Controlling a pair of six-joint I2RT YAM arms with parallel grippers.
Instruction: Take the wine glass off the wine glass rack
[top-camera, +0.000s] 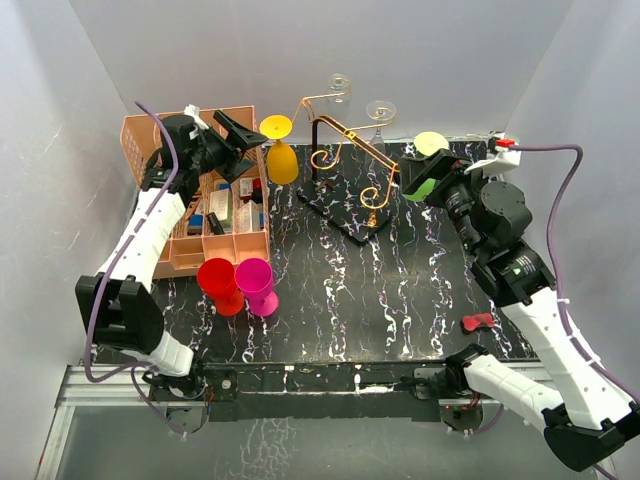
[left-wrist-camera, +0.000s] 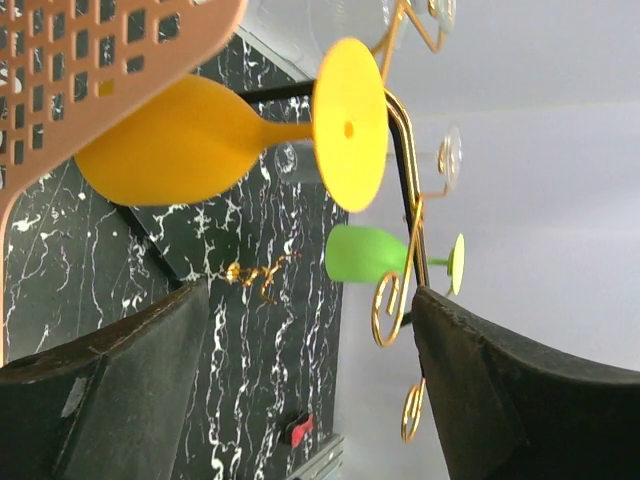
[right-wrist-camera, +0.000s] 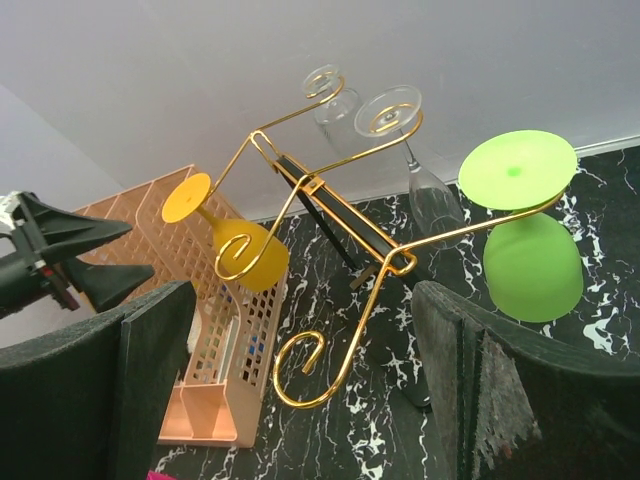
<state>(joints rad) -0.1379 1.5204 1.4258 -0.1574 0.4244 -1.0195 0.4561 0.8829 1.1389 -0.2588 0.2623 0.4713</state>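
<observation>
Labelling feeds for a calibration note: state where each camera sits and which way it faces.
Top external: above, behind the bases, looking down on the table; left arm, right arm show.
Left wrist: on left gripper, facing yellow glass and wine glass rack; own fingers show.
Right wrist: on right gripper, facing rack and green glass; own fingers show.
Both wrists share the rack.

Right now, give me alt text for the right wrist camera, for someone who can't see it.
A gold wire wine glass rack holds a green glass at frame right and a yellow glass at frame left, both hanging upside down, with clear glasses behind. The right gripper frames the view, open and empty.
</observation>
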